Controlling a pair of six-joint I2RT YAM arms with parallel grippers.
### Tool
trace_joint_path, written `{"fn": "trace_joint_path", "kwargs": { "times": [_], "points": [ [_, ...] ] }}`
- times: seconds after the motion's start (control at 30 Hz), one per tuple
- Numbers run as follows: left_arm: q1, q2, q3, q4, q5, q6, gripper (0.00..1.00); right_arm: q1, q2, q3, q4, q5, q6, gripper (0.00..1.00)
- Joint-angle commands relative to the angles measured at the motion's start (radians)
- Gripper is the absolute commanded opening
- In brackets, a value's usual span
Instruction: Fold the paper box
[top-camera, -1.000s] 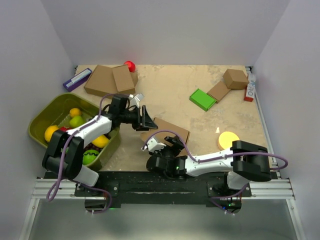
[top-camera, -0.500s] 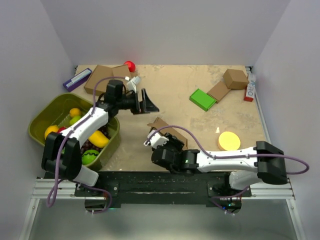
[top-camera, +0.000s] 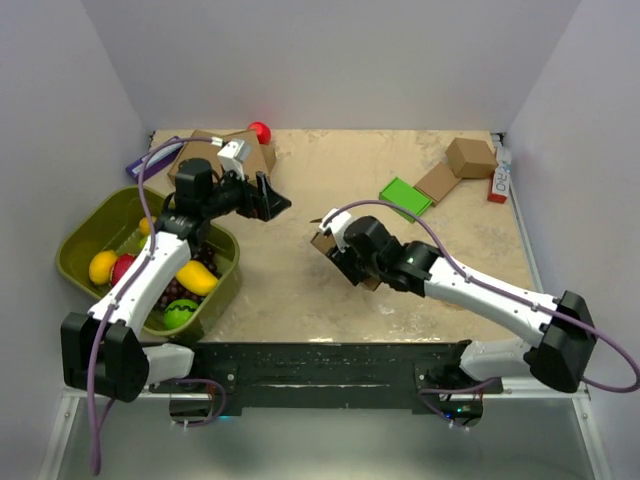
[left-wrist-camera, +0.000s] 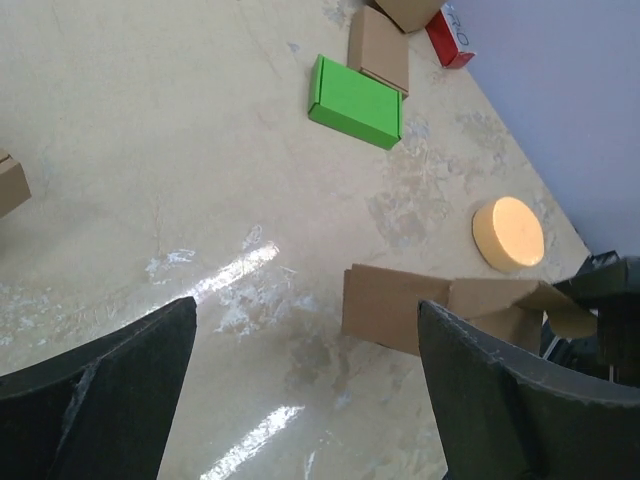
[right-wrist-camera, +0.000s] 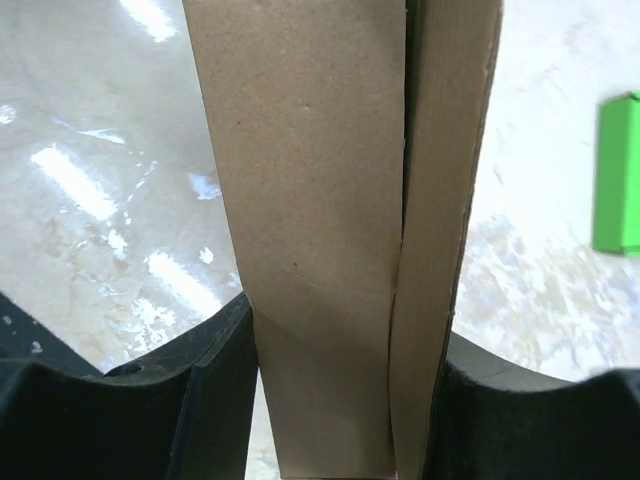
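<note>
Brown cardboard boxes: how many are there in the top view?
5: two stacked boxes at back left, cube box and flat box at back right, paper box at the centre. Others may be hidden.

Left arm: base at lower left of the top view, white links rising toward the upper left, elbow bent, wrist turned toward frame centre. Left claw: jaws spread wide, nothing between them; in its wrist view the two dark fingers sit at the lower corners. Right arm: base at lower right, links stretched low and diagonally up-left to mid-frame. Right claw: jaws drawn in on the paper box, one dark finger against each outer face, in the lower part of its wrist view.
</note>
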Motion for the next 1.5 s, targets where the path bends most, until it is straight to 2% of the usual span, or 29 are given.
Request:
{"fn": "trace_joint_path", "kwargs": {
  "times": [0.0, 0.17, 0.33, 0.43, 0.5, 0.57, 0.73, 0.83, 0.93, 1.0, 1.17, 1.3, 1.47],
  "points": [
    [-0.002, -0.06, -0.078, 0.127, 0.039, 0.143, 0.95, -0.097, 0.089, 0.101, -0.081, -0.282, -0.121, 0.47],
    [-0.002, -0.076, -0.111, 0.13, 0.051, 0.189, 0.95, -0.17, 0.215, 0.184, -0.144, -0.397, -0.186, 0.45],
    [-0.002, -0.054, -0.11, 0.114, 0.083, 0.215, 0.95, -0.214, 0.335, 0.25, -0.167, -0.422, -0.227, 0.45],
    [-0.004, -0.036, -0.111, 0.114, 0.131, 0.233, 0.96, -0.233, 0.333, 0.243, -0.14, -0.422, -0.219, 0.57],
    [-0.005, -0.018, -0.11, 0.122, 0.161, 0.238, 0.96, -0.24, 0.316, 0.239, -0.117, -0.424, -0.207, 0.74],
    [-0.019, -0.005, -0.105, 0.128, 0.197, 0.244, 0.97, -0.245, 0.29, 0.227, -0.098, -0.402, -0.196, 0.84],
    [-0.08, 0.038, -0.073, 0.055, 0.12, 0.316, 0.97, -0.245, 0.166, 0.184, -0.058, -0.28, -0.088, 0.94],
    [-0.109, 0.077, -0.038, 0.015, 0.056, 0.339, 0.97, -0.245, 0.06, 0.143, -0.037, -0.24, 0.009, 0.97],
    [-0.155, 0.117, -0.004, -0.025, -0.01, 0.393, 0.97, -0.245, -0.007, 0.108, -0.086, -0.177, 0.125, 0.99],
    [-0.182, 0.143, 0.008, -0.041, -0.065, 0.411, 0.96, -0.245, -0.036, 0.082, -0.147, -0.102, 0.245, 0.98],
    [-0.208, 0.154, 0.024, -0.034, -0.167, 0.405, 0.92, -0.24, -0.145, 0.003, -0.21, -0.091, 0.451, 0.89],
    [-0.209, 0.154, 0.001, -0.002, -0.124, 0.388, 0.91, -0.239, -0.216, -0.07, -0.212, -0.112, 0.554, 0.83],
    [-0.223, 0.193, 0.001, -0.004, -0.11, 0.376, 0.91, -0.24, -0.239, -0.109, -0.19, -0.086, 0.594, 0.73]
  ]
}}
